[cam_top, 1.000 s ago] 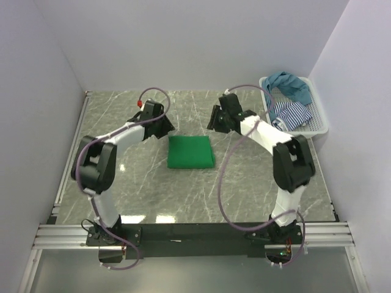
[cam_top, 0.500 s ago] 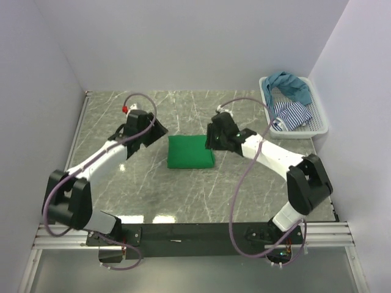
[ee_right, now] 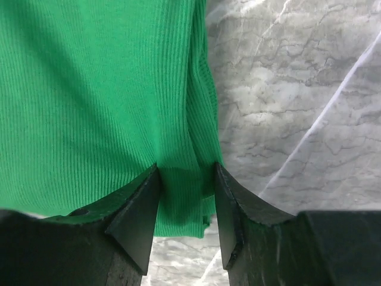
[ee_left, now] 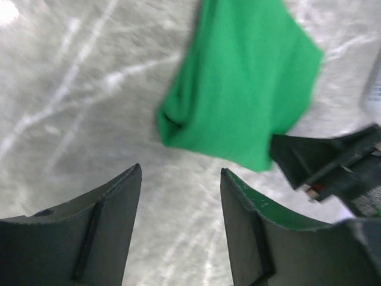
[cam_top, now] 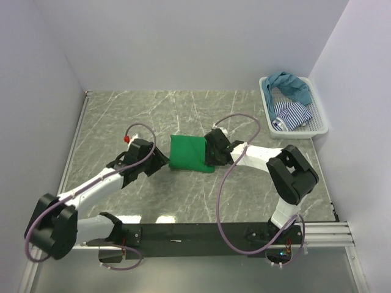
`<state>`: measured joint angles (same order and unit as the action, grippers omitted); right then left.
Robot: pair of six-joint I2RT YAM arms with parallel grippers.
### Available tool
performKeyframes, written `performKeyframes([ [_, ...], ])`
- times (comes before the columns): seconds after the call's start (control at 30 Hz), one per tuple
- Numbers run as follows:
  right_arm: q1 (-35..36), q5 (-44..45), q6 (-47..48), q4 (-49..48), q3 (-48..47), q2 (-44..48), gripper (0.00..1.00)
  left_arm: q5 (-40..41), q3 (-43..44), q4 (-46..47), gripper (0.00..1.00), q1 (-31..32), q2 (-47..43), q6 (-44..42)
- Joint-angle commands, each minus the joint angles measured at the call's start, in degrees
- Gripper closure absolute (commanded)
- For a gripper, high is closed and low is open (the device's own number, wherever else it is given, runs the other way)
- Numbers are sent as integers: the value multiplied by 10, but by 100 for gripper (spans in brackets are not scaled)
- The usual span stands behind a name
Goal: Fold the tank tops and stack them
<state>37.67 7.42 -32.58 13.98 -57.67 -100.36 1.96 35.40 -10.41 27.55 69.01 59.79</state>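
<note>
Grey marble-patterned tabletop [cam_top: 122, 116] fills your workspace between pale walls, and near its middle lies the bright green ribbed tank top [cam_top: 191, 153], folded into a compact, roughly square pad and flat on the stone. From the left wrist camera you see that same green pad [ee_left: 244, 101] as a tilted block with one rounded, doubled corner pointing toward the fingers. At the pad's 8 o'clock your left gripper [cam_top: 160, 162] hovers above the table; its jaws [ee_left: 178, 173] are spread wide with only bare marble between them, and the cloth lies just beyond the tips, not touching. At the pad's 3 o'clock your right gripper [cam_top: 211, 152] is right on the edge of the fabric. Its wrist view shows the two dark fingers [ee_right: 186, 170] straddling the folded side edge of the green cloth [ee_right: 101, 89], the fold filling the gap between the tips; you cannot tell from this whether they are pinching it or merely set around it. Well apart, at the table's 2 o'clock corner, the white plastic mesh basket [cam_top: 320, 127] holds the dusty teal-blue tank top [cam_top: 292, 83] crumpled at its far end, with the navy-and-white striped tank top [cam_top: 292, 114] bunched just below it.
</note>
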Motion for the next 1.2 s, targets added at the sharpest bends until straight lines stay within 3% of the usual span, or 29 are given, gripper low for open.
performKeyframes([
  [0.0,-1,-7,-36,-38,43,36,53,27,-25,8,40,28,-52,79],
  [0.13,11,-45,-96,-101,122,70,54,66,-53,8,45,105,-85,153],
  [0.23,39,-66,-157,-168,175,93,54,90,-70,7,46,128,-85,197],
  [0.4,161,-90,-246,-233,175,101,55,135,-67,0,45,128,-68,215],
  [0.57,215,-76,-267,-232,131,102,52,153,-19,-47,45,93,-21,178],
  [0.67,216,-59,-251,-201,111,112,50,140,20,-65,47,49,-1,139],
  [0.83,223,-26,-196,-131,111,180,50,162,61,-124,47,40,-4,81],
  [0.97,216,43,-129,-61,92,212,46,89,45,-88,48,33,2,24],
  [1.17,175,51,-33,-19,48,134,46,-7,9,-29,41,23,8,-8],
])
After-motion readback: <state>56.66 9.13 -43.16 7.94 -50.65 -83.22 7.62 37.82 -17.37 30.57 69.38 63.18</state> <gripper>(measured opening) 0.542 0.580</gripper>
